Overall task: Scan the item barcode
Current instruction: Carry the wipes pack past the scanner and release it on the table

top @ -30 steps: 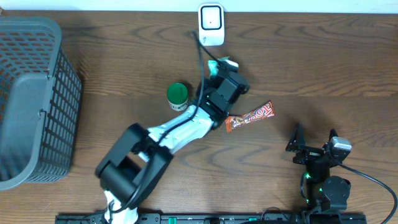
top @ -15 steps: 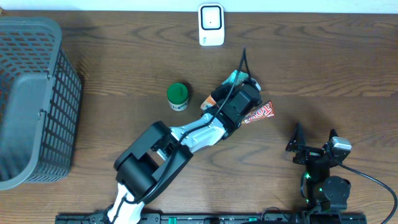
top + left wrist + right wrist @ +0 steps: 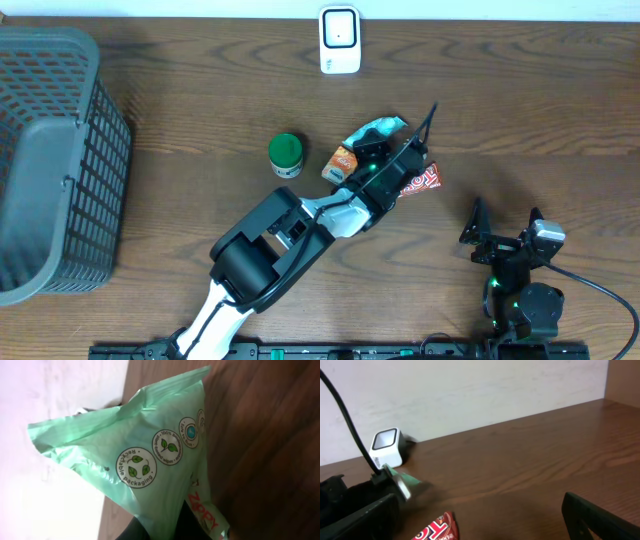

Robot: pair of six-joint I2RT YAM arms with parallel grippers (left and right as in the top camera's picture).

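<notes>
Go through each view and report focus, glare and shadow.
Overhead: sharp and evenly lit, with only soft shadows around the basket. Left wrist: the green packet fills the frame, its print readable, the wall behind washed out pale. Right wrist: scanner and table fairly clear, the packet's tip looks slightly smeared.

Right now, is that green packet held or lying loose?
Held. The left gripper is shut on one end of the green packet.
</notes>
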